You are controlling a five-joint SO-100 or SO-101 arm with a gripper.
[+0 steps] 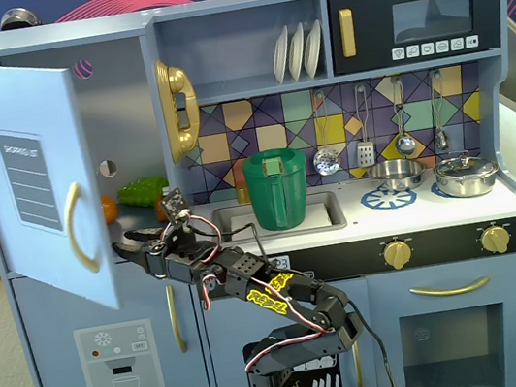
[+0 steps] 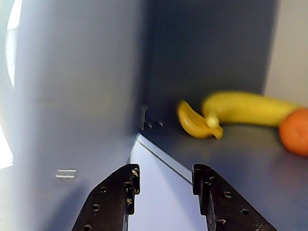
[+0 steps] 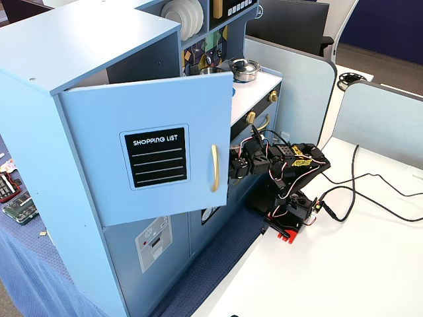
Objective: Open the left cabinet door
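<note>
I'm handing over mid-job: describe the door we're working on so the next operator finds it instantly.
Start at the blue toy kitchen and go to its tall left column in a fixed view. The left cabinet door is the upper one there, swung open, with the gripper beside its lower edge. Unlike the lower door with the dispenser graphic, it carries a black SHOPPING LIST panel.

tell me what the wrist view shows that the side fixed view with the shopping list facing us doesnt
Only the wrist view: inside the cabinet, a banana, a yellow toy beside it and an orange on the shelf.
Only the fixed view: the door's chalkboard, gold handle, and the arm's base on the table.
Both: the open door and the gripper, fingers apart, holding nothing.
</note>
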